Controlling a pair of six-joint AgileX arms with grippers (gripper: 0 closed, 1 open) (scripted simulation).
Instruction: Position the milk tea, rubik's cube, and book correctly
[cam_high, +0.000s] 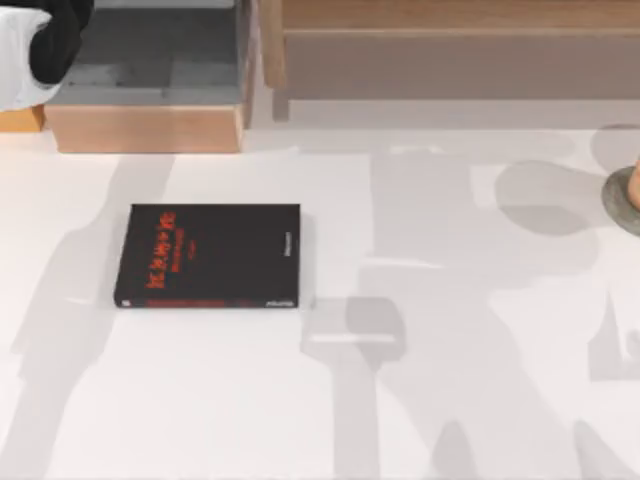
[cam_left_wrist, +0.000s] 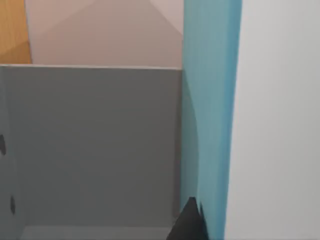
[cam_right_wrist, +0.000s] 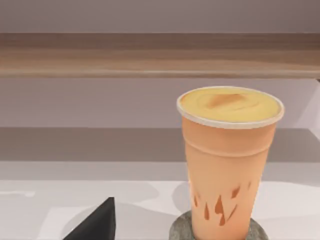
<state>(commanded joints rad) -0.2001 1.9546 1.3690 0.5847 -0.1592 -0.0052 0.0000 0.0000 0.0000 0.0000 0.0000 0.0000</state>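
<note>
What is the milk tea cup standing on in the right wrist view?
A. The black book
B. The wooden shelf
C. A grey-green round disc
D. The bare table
C: the milk tea stands upright with its base on the grey-green round disc, apart from the black book.

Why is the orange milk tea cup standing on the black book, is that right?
No. The milk tea stands on a grey-green round disc, as the right wrist view shows. The black book lies apart on the table, bare on top, in the top view.
</note>
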